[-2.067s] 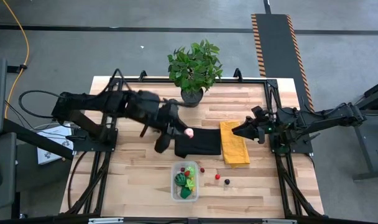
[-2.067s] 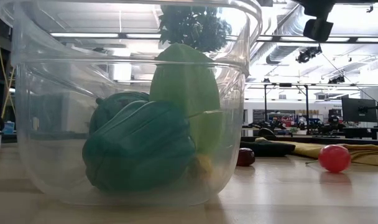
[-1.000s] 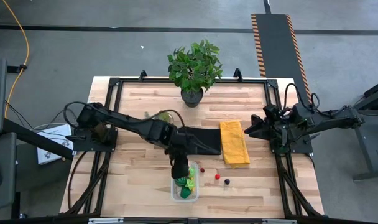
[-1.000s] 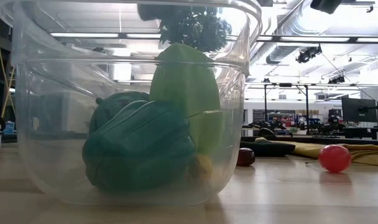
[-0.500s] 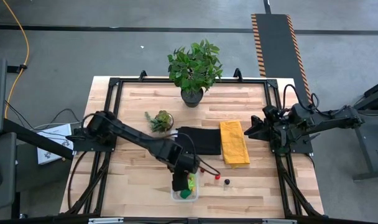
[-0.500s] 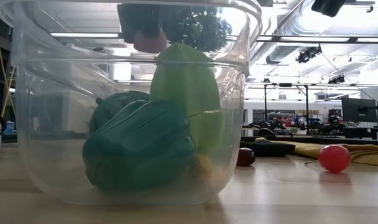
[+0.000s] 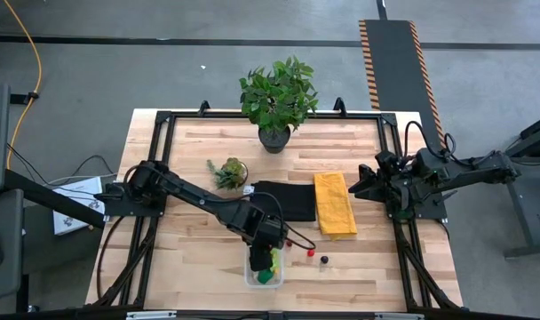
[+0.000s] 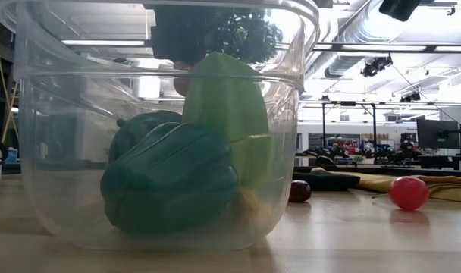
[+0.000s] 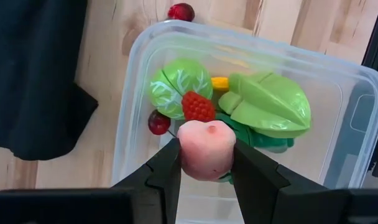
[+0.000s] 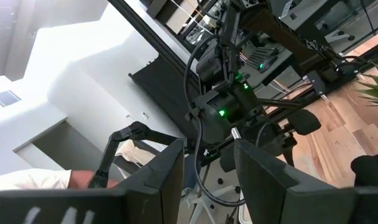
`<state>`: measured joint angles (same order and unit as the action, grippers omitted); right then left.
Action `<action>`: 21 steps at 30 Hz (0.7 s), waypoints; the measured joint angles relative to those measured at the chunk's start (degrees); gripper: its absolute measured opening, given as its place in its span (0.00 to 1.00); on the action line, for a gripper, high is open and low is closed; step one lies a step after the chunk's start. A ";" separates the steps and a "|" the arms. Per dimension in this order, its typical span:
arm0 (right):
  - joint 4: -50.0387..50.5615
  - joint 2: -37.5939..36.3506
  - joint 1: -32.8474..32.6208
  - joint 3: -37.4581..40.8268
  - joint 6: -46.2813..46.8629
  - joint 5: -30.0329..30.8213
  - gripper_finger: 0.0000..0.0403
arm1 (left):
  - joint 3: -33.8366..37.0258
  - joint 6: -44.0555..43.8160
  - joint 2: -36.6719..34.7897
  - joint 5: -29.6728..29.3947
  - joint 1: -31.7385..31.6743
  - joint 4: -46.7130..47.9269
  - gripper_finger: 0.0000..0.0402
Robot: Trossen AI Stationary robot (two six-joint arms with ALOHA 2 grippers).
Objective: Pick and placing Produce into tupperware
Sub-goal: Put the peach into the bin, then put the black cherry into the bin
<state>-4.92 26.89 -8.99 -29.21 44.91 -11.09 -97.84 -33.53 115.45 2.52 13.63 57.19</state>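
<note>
Your left gripper (image 9: 203, 165) hangs over the tupperware (image 7: 250, 277) at the near edge of the table (image 7: 181, 142), about 6 o'clock from the table's middle in the high view, and it's pinching a pink peach-like toy (image 9: 206, 148) between both fingers (image 9: 167, 177). The wrist view looks straight down into the clear tub: lime-green leafy piece (image 9: 268, 104), round green cabbage half (image 9: 176, 85), red raspberry (image 9: 198, 107), a bit of yellow (image 9: 220, 82), a dark red cherry (image 9: 158, 122) and darker green stuff under the peach. In the low view the tub wall fills most of the picture, with a dark green pepper-like toy (image 8: 170, 178) and a pale green piece (image 8: 227, 98) inside; the dark gripper shows through the tub wall near the top, peach mostly hidden. Loose produce sits outside the tub at its 2 to 3 o'clock in the high view: small red piece (image 7: 289, 242), red ball (image 7: 310, 252), dark ball (image 7: 324, 260). Black cloth (image 7: 288, 201) and yellow cloth (image 7: 335, 203) lie side by side at mid-table, small succulent (image 7: 229, 171) at 10 o'clock, big potted plant (image 7: 277, 98) at 12 o'clock. Your right gripper (image 7: 359, 182) waits at 3 o'clock, over the table's right edge, fingers spread a little with nothing between them.
</note>
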 joint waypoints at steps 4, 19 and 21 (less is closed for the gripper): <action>-0.01 0.00 0.00 0.00 0.00 0.00 0.33 | 0.00 0.06 -0.02 0.71 0.02 0.08 0.28; 0.02 0.00 0.00 0.00 -0.15 -0.02 0.33 | 0.00 0.77 -0.02 0.73 0.39 -0.04 0.43; 0.02 0.00 0.00 0.00 -0.11 0.00 0.33 | 0.00 1.20 -0.02 0.85 0.35 0.00 0.44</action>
<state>-4.91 26.89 -8.99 -29.21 44.79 -11.09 -97.84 -32.34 115.44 3.37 13.98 57.19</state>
